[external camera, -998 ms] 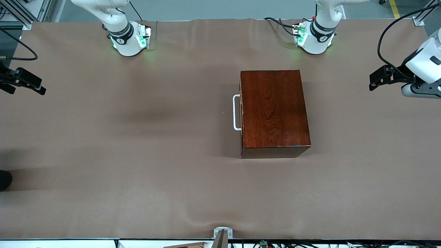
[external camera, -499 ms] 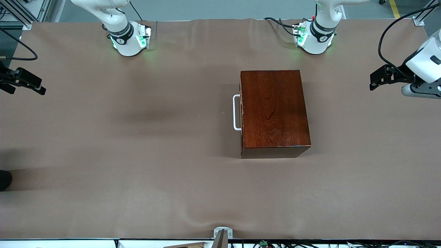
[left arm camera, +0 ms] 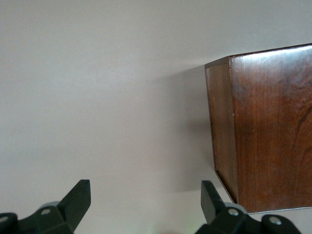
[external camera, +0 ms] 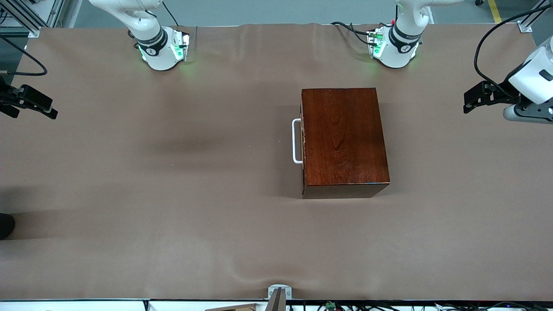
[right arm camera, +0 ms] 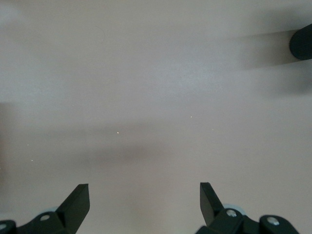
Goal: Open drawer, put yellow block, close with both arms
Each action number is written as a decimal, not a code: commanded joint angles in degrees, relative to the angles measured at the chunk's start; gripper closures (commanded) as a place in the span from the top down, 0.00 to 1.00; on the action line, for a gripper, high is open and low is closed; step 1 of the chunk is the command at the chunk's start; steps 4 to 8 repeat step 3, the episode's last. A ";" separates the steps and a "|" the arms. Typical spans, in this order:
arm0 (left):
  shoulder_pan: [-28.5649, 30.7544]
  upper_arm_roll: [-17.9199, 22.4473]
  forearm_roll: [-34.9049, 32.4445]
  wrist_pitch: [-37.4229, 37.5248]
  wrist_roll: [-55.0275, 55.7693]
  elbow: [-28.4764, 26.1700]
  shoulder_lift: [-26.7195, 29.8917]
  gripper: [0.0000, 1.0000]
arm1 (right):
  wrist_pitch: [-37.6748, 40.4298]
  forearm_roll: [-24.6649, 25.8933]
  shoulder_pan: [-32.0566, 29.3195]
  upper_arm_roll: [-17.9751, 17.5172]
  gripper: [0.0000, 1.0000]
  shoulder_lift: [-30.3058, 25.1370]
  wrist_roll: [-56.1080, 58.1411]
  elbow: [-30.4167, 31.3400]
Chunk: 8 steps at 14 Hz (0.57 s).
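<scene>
The dark reddish-brown wooden box point(external camera: 344, 141) stands mid-table toward the left arm's end. Its drawer is shut, with the white U-shaped handle point(external camera: 296, 141) facing the right arm's end. The yellow block is out of view in every frame. My left gripper point(external camera: 473, 100) hangs open and empty over the table at the left arm's end, apart from the box. One corner of the box shows in the left wrist view point(left arm camera: 263, 126), off to the side of the open gripper point(left arm camera: 145, 202). My right gripper point(external camera: 36, 110) hangs open and empty over bare cloth point(right arm camera: 145, 202) at the right arm's end.
A brown cloth point(external camera: 173, 194) covers the whole table. A dark rounded object point(external camera: 5, 225) sits at the table's edge at the right arm's end and also shows in the right wrist view point(right arm camera: 302, 41). A small metal bracket point(external camera: 279, 293) sits at the near edge.
</scene>
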State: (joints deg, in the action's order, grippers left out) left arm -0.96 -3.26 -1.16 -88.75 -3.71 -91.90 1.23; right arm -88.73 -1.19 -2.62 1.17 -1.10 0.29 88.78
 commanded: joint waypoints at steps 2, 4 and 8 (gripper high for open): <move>0.69 -0.60 -0.24 0.59 -0.77 -0.12 0.70 1.00 | 0.40 -0.21 -1.07 -0.82 1.00 -0.13 0.42 -0.36; 0.69 -0.69 -0.24 0.51 -0.77 -0.12 0.70 1.00 | 0.40 -0.21 -1.07 -0.82 1.00 -0.13 0.42 -0.36; 0.69 -0.69 -0.24 0.51 -0.77 -0.12 0.70 1.00 | 0.40 -0.21 -1.07 -0.82 1.00 -0.13 0.42 -0.36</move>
